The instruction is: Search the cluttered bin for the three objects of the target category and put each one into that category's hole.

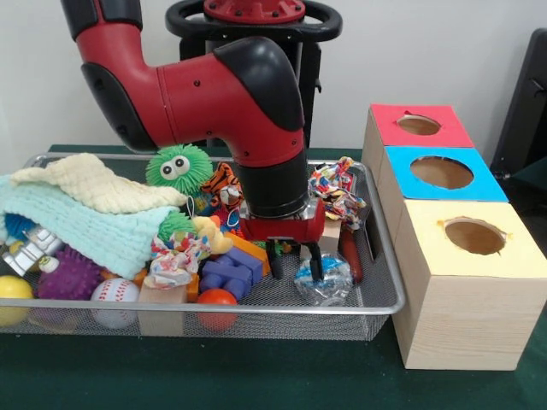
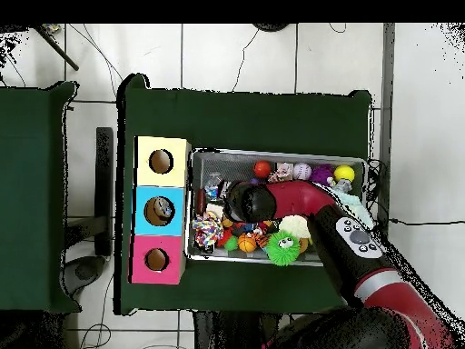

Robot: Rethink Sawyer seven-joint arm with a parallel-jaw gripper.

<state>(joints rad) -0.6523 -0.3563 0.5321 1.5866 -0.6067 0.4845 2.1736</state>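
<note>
Fingers (image 1: 314,263) of our gripper (image 1: 293,260) hang spread apart, grasping nothing, low in the middle of the frame over the wire mesh bin (image 1: 376,309). Just right of them lies a crinkled clear blue-and-white ball (image 1: 323,280) on the mesh. Lower left we see a baseball (image 1: 114,301), an orange ball (image 1: 217,307), a yellow ball (image 1: 12,297) and purple blocks (image 1: 227,275). Further back sit a mint blanket (image 1: 81,224), a green fuzzy googly-eyed toy (image 1: 178,166) and a knotted rope toy (image 1: 335,191). At right stand three wooden boxes with round holes, topped yellow (image 1: 472,236), blue (image 1: 442,173) and red (image 1: 418,125). All rests on a dark green table (image 1: 256,384); behind is a white wall (image 1: 444,51).
</note>
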